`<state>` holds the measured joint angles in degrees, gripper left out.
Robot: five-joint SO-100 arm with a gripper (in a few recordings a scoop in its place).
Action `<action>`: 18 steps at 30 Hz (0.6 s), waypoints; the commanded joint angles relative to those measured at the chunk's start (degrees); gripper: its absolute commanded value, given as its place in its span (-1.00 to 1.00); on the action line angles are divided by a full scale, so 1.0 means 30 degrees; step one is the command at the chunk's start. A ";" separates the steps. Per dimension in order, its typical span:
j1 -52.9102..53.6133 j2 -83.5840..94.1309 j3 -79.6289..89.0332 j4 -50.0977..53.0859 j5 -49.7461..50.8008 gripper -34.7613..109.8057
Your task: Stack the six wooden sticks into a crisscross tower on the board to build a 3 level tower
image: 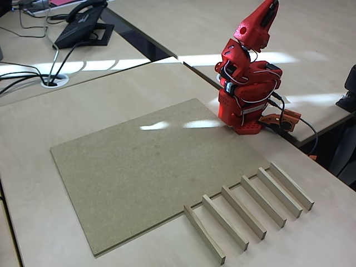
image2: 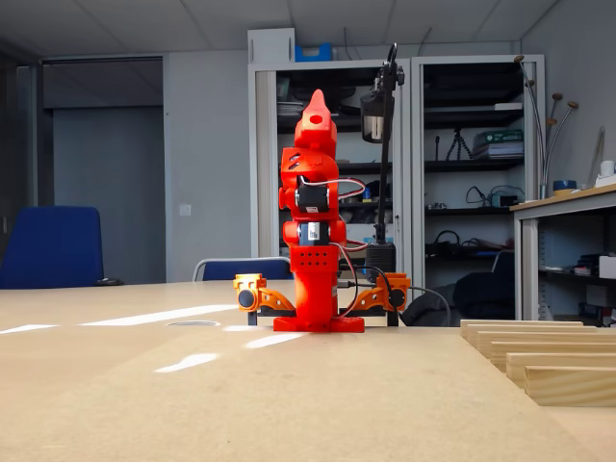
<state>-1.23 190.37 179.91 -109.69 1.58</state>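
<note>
Several pale wooden sticks [image: 243, 212] lie flat in a parallel row on the beige tabletop, just off the right front edge of the board [image: 139, 167]. Seen end-on in a fixed view, the sticks [image2: 568, 385] sit at the right edge. The dull brown-grey board lies bare, with no tower on it. The red arm is folded upright on its base [image: 240, 111] behind the board's far right corner. My gripper [image: 267, 14] points up, well above and apart from the sticks, jaws together and holding nothing; its tip [image2: 316, 101] is the arm's highest point.
Orange clamps [image: 281, 119] and cables hold the base at the table edge. A black desk phone [image: 83, 25] and cables run to a grommet [image: 53, 80] at the far left. A dark gap [image: 144, 41] separates the tables. Shelving [image2: 462, 173] and blue chairs [image2: 53, 245] stand behind.
</note>
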 commanded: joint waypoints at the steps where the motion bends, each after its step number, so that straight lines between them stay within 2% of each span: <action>1: 0.0059 -0.0029 0.0029 -0.0381 0.1787 -0.45; 6: -0.1113 0.0000 0.0029 -0.0205 0.5332 -0.48; 10: -0.7734 0.0000 -0.0996 0.1494 0.4395 -0.48; 13: -1.1162 0.0322 -0.3223 0.5449 0.4189 -0.48; 15: -1.3418 0.1465 -0.4893 1.0635 0.4072 -0.48; 18: -1.5527 0.1318 -0.7734 1.6260 0.3545 -0.52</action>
<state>-41.31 193.62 164.18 -78.66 12.74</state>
